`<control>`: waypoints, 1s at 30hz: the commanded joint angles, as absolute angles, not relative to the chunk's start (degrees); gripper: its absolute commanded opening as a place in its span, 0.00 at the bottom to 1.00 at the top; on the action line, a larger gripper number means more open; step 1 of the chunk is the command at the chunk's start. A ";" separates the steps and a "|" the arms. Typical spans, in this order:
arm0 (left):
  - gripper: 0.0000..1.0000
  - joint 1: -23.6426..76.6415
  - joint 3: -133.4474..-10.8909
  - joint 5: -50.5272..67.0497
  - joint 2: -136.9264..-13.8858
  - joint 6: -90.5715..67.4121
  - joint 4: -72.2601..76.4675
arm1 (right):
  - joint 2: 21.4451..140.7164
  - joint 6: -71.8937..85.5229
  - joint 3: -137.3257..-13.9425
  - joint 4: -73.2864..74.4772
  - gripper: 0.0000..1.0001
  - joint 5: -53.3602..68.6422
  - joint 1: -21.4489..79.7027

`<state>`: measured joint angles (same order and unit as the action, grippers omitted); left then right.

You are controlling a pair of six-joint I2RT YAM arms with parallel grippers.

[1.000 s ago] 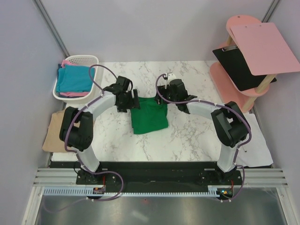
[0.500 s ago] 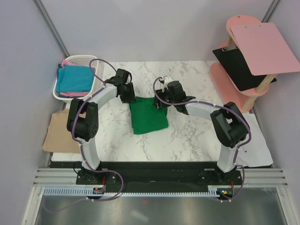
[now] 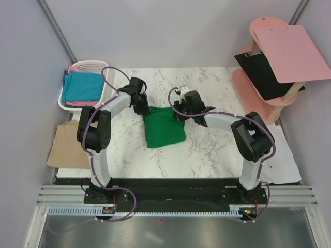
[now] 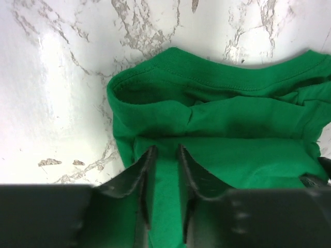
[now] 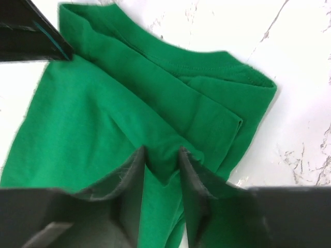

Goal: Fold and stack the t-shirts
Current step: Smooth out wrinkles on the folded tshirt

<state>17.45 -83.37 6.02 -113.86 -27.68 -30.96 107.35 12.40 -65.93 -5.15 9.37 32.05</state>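
The bright green t-shirt (image 3: 164,132) lies partly folded in the middle of the marble table (image 3: 207,150). My left gripper (image 3: 144,107) is at its far left corner and my right gripper (image 3: 176,114) at its far right corner. In the left wrist view the fingers (image 4: 164,152) are nearly together with green cloth (image 4: 232,113) between them. The right wrist view shows a ridge of the cloth (image 5: 93,119) pinched between the fingers (image 5: 161,155). Teal and pink t-shirts (image 3: 81,87) lie in the basket. A tan t-shirt (image 3: 63,147) lies off the table's left edge.
The white plastic basket (image 3: 90,64) stands at the far left corner. A pink stand (image 3: 247,85) with a black clipboard (image 3: 261,72) and a pink board (image 3: 292,51) is at the far right. A white paper sheet (image 3: 283,155) lies at the right edge.
Both grippers have come down onto the shirt's far corners and closed on the cloth. The left arm swung in towards the shirt's left corner.
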 commanded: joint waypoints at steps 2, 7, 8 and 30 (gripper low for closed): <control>0.03 17.14 -86.39 6.50 -116.36 -25.49 -29.97 | 110.13 12.74 -67.85 -5.71 0.21 8.97 32.43; 0.02 17.05 -86.49 5.80 -116.11 -25.49 -29.80 | 107.59 14.06 -65.22 -8.70 0.05 6.42 32.61; 0.02 17.05 -86.14 5.28 -115.58 -25.40 -29.62 | 106.71 14.15 -64.17 -8.96 0.04 5.72 32.43; 0.03 16.96 -88.34 6.33 -112.78 -24.70 -28.13 | 122.60 18.54 -79.10 -3.43 0.19 -22.54 31.73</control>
<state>17.08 -89.32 6.11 -116.38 -26.87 -29.54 119.57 15.90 -75.07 -6.96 -10.50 32.25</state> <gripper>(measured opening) 0.026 0.115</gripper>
